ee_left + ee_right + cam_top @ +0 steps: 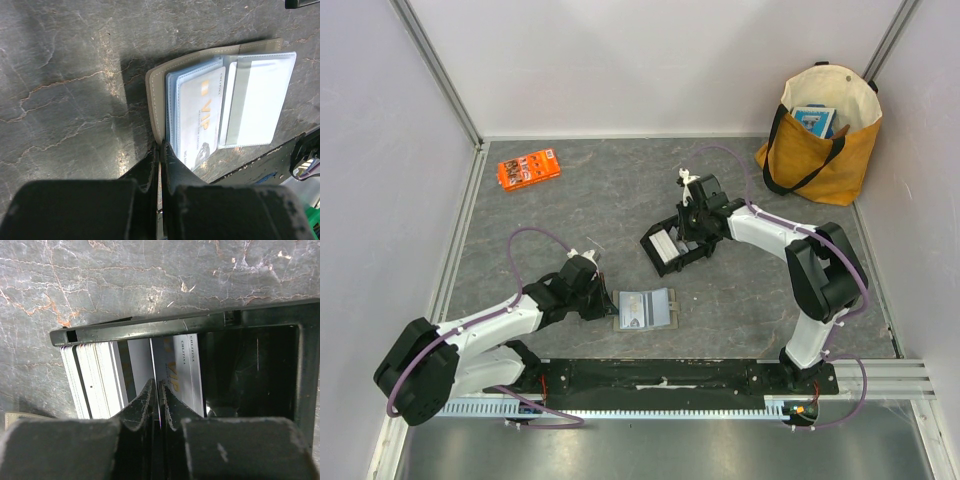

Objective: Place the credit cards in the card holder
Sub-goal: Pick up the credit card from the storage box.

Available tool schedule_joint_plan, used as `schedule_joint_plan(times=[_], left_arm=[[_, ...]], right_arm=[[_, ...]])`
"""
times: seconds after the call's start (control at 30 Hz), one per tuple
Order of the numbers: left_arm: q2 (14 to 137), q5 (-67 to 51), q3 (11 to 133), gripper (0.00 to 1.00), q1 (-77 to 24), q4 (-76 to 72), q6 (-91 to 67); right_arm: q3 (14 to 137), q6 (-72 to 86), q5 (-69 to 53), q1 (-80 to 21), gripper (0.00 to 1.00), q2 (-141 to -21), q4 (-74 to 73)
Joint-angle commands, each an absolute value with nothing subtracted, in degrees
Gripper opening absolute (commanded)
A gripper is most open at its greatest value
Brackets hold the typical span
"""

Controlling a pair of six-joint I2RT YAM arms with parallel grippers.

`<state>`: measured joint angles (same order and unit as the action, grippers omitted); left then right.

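The left claw (160,150) is seen fully closed, pinched on the left edge of the card holder (235,95). The holder is thereby pinned open and flat on the bench (65,75). 1 card marked VIP (200,115) is already lodged in the left sleeve, and the clear pocket (260,100) beside it looks empty.

Further right, the credit cards (92,372) are stacked on edge inside the black tray (175,325). The right claw (156,387) sits inside that tray, its fingers drawn nearly together on the edge of 1 card.

The step in hand is judged to be the picking of that card. It would be done best if only 1 card is gripped and lifted straight up clear of the tray rim. It should then be carried across to the empty pocket while the holder is held down.
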<state>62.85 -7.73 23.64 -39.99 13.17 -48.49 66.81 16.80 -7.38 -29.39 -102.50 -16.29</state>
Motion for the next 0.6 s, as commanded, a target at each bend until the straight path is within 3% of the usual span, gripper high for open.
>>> schedule_joint_plan(times=[0.0, 0.17, 0.33, 0.57], left_arm=[[62.05, -8.7, 25.66, 0.02, -40.25, 12.48, -46.49], [62.05, -8.79, 25.66, 0.02, -40.17, 12.57, -46.58], [61.96, -8.88, 25.66, 0.02, -40.17, 12.57, -46.58], [61.96, -8.79, 25.66, 0.02, -40.17, 12.57, -46.58]], right_arm=[[68.64, 15.12, -7.99, -30.06, 0.15, -102.3, -18.37], [68.99, 15.21, -9.84, -30.32, 0.22, -103.09, -18.02], [68.91, 15.12, -8.53, -30.32, 0.0, -101.26, -17.84], [69.17, 15.38, -3.17, -30.67, 0.0, -93.09, -19.42]])
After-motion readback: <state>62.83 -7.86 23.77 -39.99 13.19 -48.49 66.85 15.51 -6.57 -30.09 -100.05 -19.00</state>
